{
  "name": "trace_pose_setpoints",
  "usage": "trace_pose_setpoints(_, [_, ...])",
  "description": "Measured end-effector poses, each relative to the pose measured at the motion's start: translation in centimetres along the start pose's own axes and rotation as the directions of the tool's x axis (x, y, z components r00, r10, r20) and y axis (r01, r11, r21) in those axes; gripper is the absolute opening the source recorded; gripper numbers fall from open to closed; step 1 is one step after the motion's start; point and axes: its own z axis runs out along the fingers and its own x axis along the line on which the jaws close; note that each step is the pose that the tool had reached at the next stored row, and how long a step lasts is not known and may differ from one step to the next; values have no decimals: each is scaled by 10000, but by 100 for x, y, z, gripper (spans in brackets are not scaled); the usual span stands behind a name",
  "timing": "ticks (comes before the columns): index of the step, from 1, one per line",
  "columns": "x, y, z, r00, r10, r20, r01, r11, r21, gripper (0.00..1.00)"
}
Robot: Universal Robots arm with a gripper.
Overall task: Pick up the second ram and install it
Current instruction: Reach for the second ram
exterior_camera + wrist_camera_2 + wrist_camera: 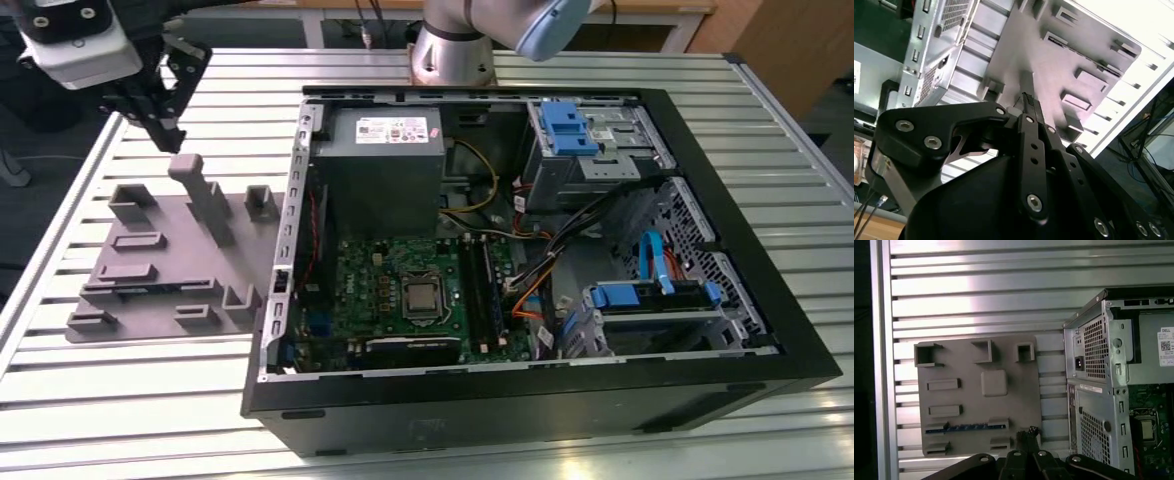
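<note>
The second ram (966, 427) is a thin dark stick standing on edge in a slot of the grey fixture plate (1004, 405). That plate (174, 265) lies on the slatted table at the exterior view's left of the open computer case (534, 260). My gripper (168, 130) hangs high above the plate's far end, well clear of the stick. Its black fingers (1030, 107) are shut together with nothing between them, and their tips (1029, 432) show beside the plate's edge in the first wrist view. The green motherboard (414, 290) lies inside the case.
Upright grey blocks (207, 200) rise from the plate's far end. The case's metal wall (296, 200) stands right beside the plate. Inside are a power supply (380, 150), blue drive brackets (567, 125) and loose cables (587, 225). The arm's base (451, 50) stands behind the case.
</note>
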Motion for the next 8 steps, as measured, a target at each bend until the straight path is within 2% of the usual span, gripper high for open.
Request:
trace_pose_setpoints(5, [222, -19, 6, 10000, 2, -3, -2, 10000, 1, 11])
trace_pose_setpoints(8, [330, -39, 11, 10000, 0, -5, 0, 10000, 2, 11])
